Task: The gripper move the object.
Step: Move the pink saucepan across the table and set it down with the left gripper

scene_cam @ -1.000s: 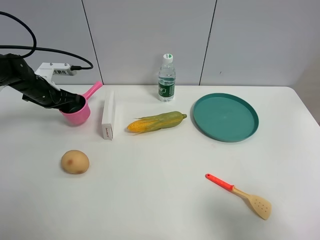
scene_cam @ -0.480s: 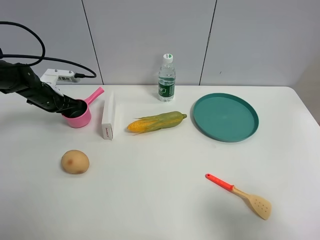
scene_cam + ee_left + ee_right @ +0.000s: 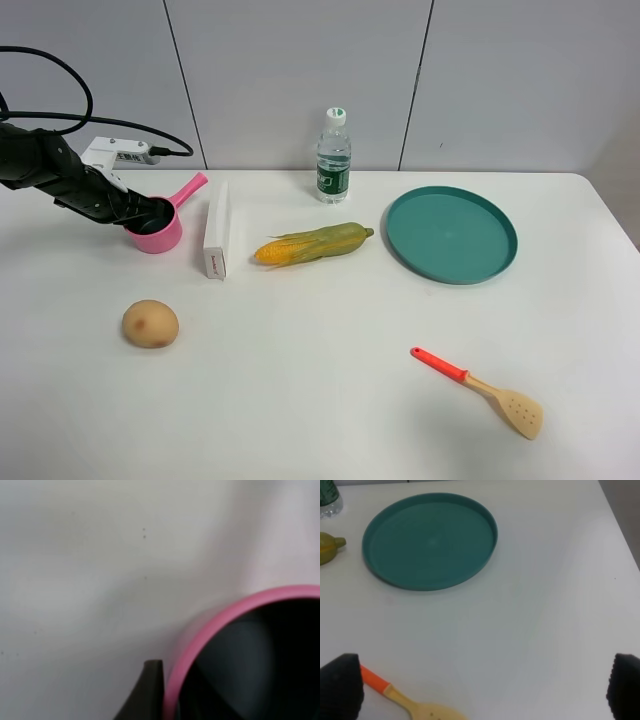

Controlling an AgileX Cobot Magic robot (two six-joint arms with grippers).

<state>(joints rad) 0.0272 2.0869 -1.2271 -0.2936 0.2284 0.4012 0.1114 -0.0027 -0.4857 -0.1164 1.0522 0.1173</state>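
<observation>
The pink toy saucepan (image 3: 161, 233) stands at the far left of the white table, its straight handle (image 3: 188, 187) pointing to the back right. My left gripper (image 3: 141, 213), on the black arm with the white mount, is shut on the pan's left rim. In the left wrist view one black finger (image 3: 150, 692) lies against the outside of the pink rim (image 3: 220, 622), and the other is hidden in the dark inside. My right gripper (image 3: 482, 687) is open and empty above the table's right part. It is out of the exterior view.
A potato (image 3: 150, 324) lies in front of the pan. A white box (image 3: 216, 231) stands right of it, then a corn cob (image 3: 312, 243), a water bottle (image 3: 334, 157) and a teal plate (image 3: 452, 235). An orange-handled wooden spatula (image 3: 480, 385) lies front right.
One second ago the pan hung higher in my left gripper. It has come down and slightly right onto the table. Over the last half second nothing has visibly moved.
</observation>
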